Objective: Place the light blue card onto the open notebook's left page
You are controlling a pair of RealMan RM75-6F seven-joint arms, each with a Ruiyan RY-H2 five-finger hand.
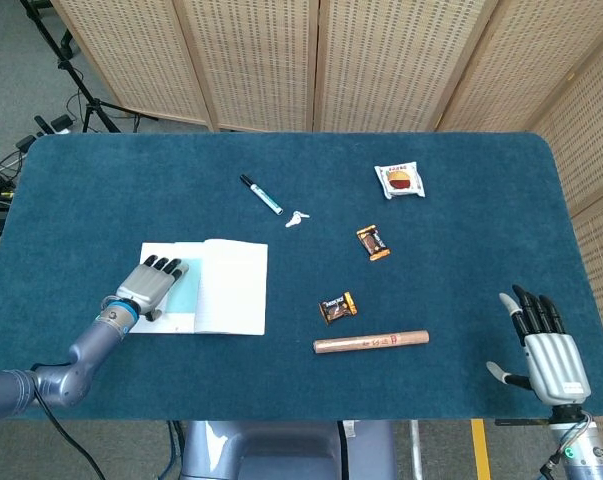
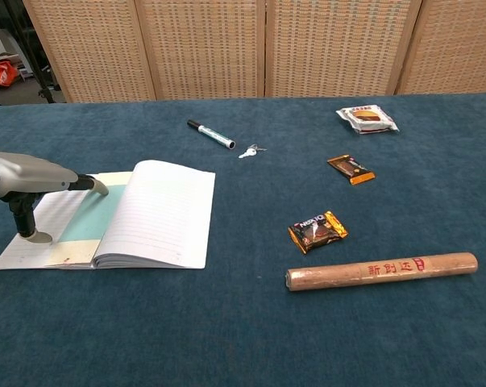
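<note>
Left hand: the left hand hangs flat over the outer part of the notebook's left page, fingers stretched toward the spine, grasping nothing; in the chest view one digit reaches down at the page's outer edge, though I can't tell whether it touches.
Light blue card: the light blue card lies flat on the left page, just ahead of the fingertips and partly under them from above; its long axis runs front to back, roughly along the spine.
Open notebook: the open notebook sits on the left half of the counter, right page lined and bare.
Key relation: the card is on the spine side of the left hand, right next to it, and the left hand is by far the nearer one; the card looks placed, so what is left is probably lifting the hand clear without dragging it.
Middle clutter: a marker pen and a small key lie beyond the notebook; two snack wrappers and a brown roll lie to its right.
Far back: a packaged pastry.
Right hand: the right hand hovers over the near right corner, fingers spread and released, well apart from everything.
</note>
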